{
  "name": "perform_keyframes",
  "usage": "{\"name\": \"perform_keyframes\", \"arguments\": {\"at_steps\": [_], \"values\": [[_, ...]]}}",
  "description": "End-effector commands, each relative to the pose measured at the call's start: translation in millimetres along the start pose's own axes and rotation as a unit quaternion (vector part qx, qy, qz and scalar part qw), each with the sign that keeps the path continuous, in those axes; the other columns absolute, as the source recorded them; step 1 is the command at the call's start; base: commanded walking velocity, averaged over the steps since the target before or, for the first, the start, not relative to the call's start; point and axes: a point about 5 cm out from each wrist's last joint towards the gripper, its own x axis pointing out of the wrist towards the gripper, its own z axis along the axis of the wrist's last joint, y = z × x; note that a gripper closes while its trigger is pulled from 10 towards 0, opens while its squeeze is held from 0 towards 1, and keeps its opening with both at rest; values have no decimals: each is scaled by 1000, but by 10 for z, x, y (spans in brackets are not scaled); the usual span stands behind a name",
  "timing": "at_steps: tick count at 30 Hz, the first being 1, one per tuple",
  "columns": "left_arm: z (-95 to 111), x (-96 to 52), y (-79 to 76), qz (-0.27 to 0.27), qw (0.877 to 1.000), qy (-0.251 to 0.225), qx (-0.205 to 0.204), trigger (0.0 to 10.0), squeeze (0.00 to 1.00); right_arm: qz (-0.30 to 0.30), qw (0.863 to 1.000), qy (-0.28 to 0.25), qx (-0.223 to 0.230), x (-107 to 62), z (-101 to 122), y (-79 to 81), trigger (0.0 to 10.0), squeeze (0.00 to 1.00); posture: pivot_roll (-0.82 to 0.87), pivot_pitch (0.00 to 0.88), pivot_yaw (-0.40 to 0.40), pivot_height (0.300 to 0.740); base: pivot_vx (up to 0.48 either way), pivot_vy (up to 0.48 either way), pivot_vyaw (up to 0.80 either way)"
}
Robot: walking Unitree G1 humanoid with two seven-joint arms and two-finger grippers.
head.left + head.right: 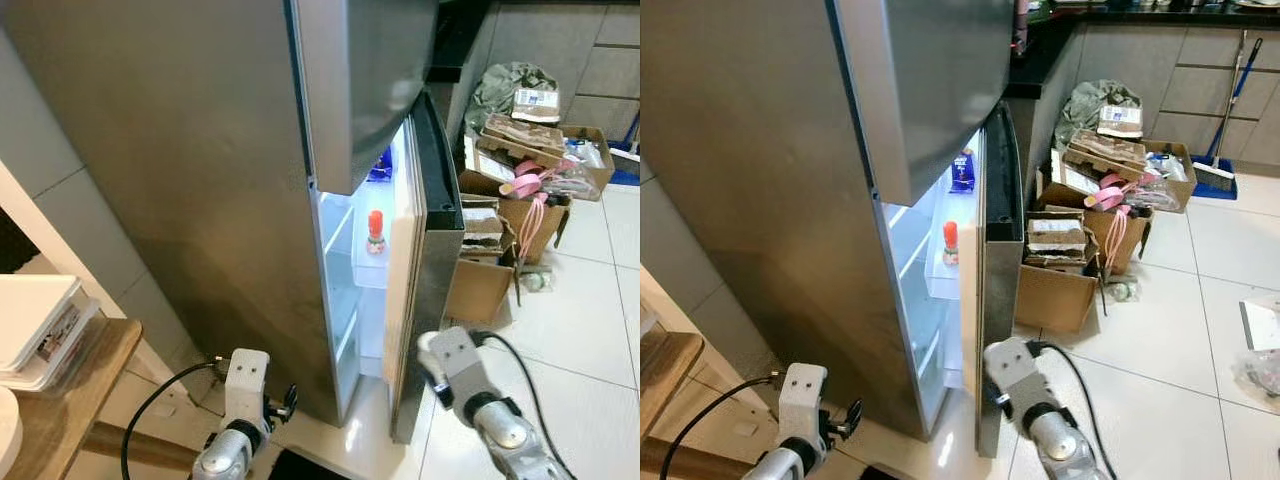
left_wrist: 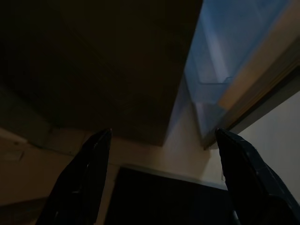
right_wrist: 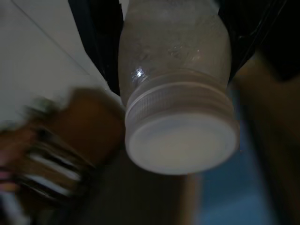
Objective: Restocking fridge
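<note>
A steel fridge [image 1: 180, 180] stands ahead with its lower door [image 1: 435, 250] partly open and the lit interior showing. On the door shelf stand a small orange-capped bottle [image 1: 375, 232] and, higher up, a blue carton [image 1: 381, 165]. My right gripper [image 3: 173, 47] is shut on a clear plastic bottle with a white screw cap [image 3: 180, 140]; its arm [image 1: 455, 365] is low, just outside the open door's edge. My left gripper [image 2: 161, 138] is open and holds nothing, low near the floor by the fridge's front corner, with its arm [image 1: 245, 380] in the left eye view.
Open cardboard boxes [image 1: 500, 250] full of clutter stand on the tiled floor right of the fridge. A wooden table [image 1: 70, 390] with white containers [image 1: 35, 320] is at my left. A broom [image 1: 1230, 120] leans at the far right. Pale floor tiles [image 1: 580, 330] lie to the right.
</note>
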Motion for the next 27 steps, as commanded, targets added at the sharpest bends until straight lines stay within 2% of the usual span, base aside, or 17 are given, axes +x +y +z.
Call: {"name": "perform_keyframes", "arguments": {"at_steps": [1,6,7,8,9,10,11,12,13,18,21,23,24,27], "values": [[-64,-13,-30,0,1000,14,-3,10000,0,-48,999,1,-17,15,-17,-78,10000,0,-72,166,74,740,0,0,0],[-68,-1,-49,-3,1000,13,0,10000,0,-105,994,21,-22,0,-150,-201,10000,0,-73,161,77,740,0,0,0],[-66,2,-55,-5,1000,14,-1,10000,0,-87,996,17,-3,-7,-159,-178,10000,0,-73,161,77,740,0,0,0],[-63,4,-63,-7,1000,13,0,10000,0,-44,999,6,28,-21,-151,-106,10000,0,-75,159,79,740,0,0,0],[-63,4,-63,-7,1000,13,0,10000,0,-44,999,6,28,-21,-151,-106,10000,0,-75,159,79,740,0,0,0],[-60,9,-75,-11,1000,13,3,10000,0,18,998,-10,65,-38,-120,18,10000,0,-75,161,78,740,0,0,0],[-60,9,-75,-11,1000,13,3,10000,0,18,998,-10,65,-38,-120,18,10000,0,-75,161,78,740,0,0,0],[-51,18,-92,-15,1000,12,7,10000,0,105,988,-33,105,-65,-46,204,10000,0,-73,166,76,740,0,0,0],[-47,23,-97,-17,1000,11,8,10000,0,127,985,-38,112,-69,-18,264,10000,0,-73,166,76,740,0,0,0],[40,55,-94,-20,1000,-2,23,10000,0,221,965,-59,127,-51,188,571,10000,0,-63,210,54,740,0,0,0],[54,60,-89,-21,999,-3,26,10000,0,235,962,-57,130,-49,207,609,10000,0,-63,210,54,740,0,0,0],[113,77,-57,-15,999,-9,27,10000,0,285,948,-69,121,-64,300,721,10000,0,-51,256,35,740,0,0,0],[142,74,-44,-13,999,-14,29,10000,0,292,947,-80,111,-44,355,739,10000,0,-48,264,32,740,0,0,0],[177,52,-19,-9,999,-20,34,10000,0,275,952,-100,87,52,452,690,10000,0,-43,271,30,740,0,0,0]]}}
